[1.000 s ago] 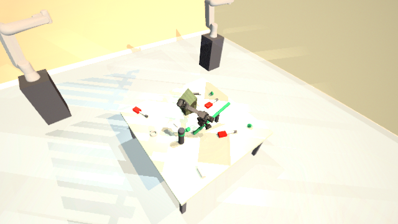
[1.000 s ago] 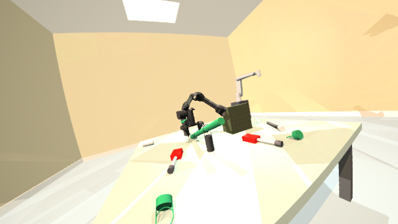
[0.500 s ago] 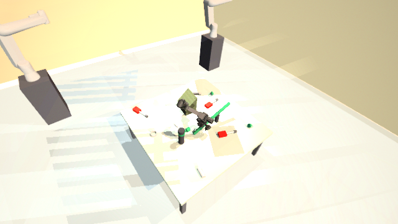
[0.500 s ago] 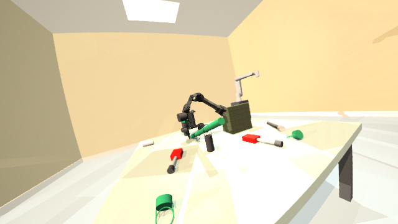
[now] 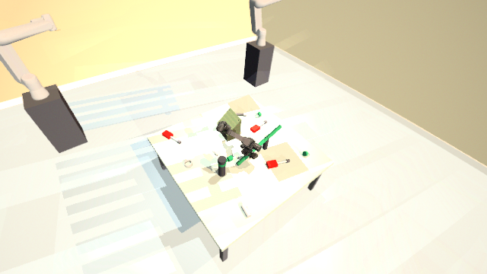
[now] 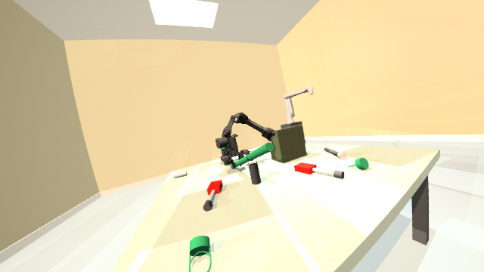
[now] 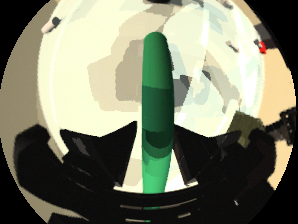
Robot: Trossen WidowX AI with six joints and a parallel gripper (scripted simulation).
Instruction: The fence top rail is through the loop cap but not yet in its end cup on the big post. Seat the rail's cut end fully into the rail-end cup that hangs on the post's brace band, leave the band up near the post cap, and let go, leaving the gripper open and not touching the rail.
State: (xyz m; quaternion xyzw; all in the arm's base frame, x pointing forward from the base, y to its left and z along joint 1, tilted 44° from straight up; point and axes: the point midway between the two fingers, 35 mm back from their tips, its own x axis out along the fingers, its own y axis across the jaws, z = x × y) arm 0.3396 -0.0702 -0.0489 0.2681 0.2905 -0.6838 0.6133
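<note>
The green top rail (image 5: 271, 135) (image 6: 258, 152) (image 7: 157, 96) runs slanted across the middle of the table, carried by a short dark line post (image 5: 265, 144) (image 6: 255, 173). Its cut end points at the big dark post (image 5: 221, 168), which has a green cup (image 5: 230, 157) near its top. A small gap shows between the rail's end and the cup. My gripper (image 5: 249, 151) (image 6: 231, 160) (image 7: 152, 124) is down on the rail's lower part, its fingers on either side of it but not closed on it. In the exterior view the big post is hidden behind the gripper.
An olive box (image 5: 230, 119) (image 6: 290, 143) stands behind the arm. Red-handled tools (image 5: 272, 164) (image 5: 255, 128) (image 5: 167, 134) (image 6: 305, 168) (image 6: 214, 187), a green cap (image 5: 305, 154) (image 6: 199, 245) and a small ring (image 5: 187, 164) lie around. Two other arms on dark pedestals (image 5: 259, 62) stand on the floor.
</note>
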